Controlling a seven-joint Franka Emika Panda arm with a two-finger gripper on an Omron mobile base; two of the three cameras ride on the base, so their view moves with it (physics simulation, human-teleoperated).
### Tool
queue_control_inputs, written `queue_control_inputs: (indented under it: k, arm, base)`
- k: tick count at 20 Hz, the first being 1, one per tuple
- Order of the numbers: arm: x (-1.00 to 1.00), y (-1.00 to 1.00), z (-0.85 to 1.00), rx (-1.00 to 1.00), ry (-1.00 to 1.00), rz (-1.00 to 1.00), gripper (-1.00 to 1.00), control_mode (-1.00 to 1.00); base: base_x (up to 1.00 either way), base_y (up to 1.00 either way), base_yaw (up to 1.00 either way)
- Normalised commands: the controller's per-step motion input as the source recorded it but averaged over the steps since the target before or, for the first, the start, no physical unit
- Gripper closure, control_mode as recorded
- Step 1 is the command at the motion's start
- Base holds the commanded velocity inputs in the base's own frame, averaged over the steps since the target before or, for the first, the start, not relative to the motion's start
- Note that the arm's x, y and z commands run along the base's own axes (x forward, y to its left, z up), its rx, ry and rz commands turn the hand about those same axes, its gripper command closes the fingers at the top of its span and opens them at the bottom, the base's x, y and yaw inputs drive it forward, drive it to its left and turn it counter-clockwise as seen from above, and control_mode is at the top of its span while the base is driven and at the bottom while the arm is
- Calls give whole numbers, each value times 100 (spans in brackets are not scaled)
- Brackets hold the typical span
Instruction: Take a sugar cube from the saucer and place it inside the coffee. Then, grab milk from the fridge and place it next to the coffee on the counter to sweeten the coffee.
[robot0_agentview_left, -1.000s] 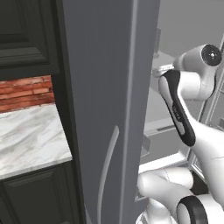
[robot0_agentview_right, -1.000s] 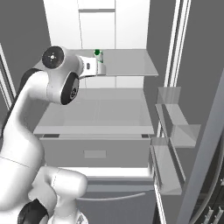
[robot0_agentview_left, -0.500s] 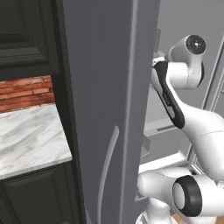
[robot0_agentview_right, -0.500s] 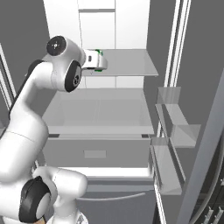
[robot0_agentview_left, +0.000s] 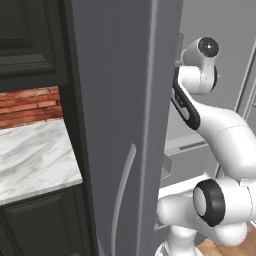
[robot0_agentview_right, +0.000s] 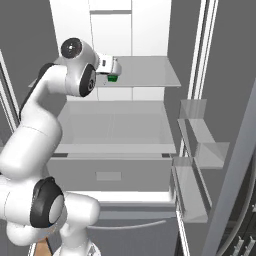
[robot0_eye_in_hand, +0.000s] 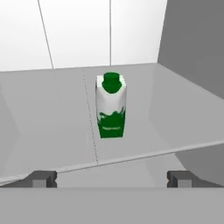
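Observation:
The milk (robot0_eye_in_hand: 111, 105), a white carton with green markings and a green top, stands upright on the upper shelf (robot0_agentview_right: 150, 70) of the open fridge (robot0_agentview_right: 150, 30). My gripper (robot0_eye_in_hand: 111, 179) is open, level with the shelf's front edge, and the carton is straight ahead of it, a short way off between the lines of the two fingertips (robot0_eye_in_hand: 41, 178). From the right base view the gripper (robot0_agentview_right: 117, 67) hangs in front of the carton, leaving a green bit of the milk (robot0_agentview_right: 113, 78) visible beneath it.
The grey fridge door (robot0_agentview_left: 120, 110) with its long handle stands open and blocks much of the left base view. The marbled counter (robot0_agentview_left: 35, 160) lies left of it under a brick wall. Door bins (robot0_agentview_right: 200, 145) line the fridge's right side.
The arm has lifted and reached further into the fridge toward the upper shelf. The hand now covers most of the milk in the right base view. The jaws stayed open.

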Motion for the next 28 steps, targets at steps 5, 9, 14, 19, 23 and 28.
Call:
queue_control_inputs:
  k: [5,9,14,19,23,28]
  arm:
    - [61,0,-3,0,0,5,-100,-100]
    - [47,0,-13,0,0,0,-100,-100]
    - [39,8,-7,0,0,0,-100,-100]
    - [37,7,-9,0,0,0,-100,-100]
    - [34,0,-8,0,0,0,-100,-100]
    - [27,-1,-6,0,0,-1,-100,-100]
  base:
    - [0,0,0]
    - [0,0,0]
    - [0,0,0]
    - [0,0,0]
    - [0,0,0]
    - [0,0,0]
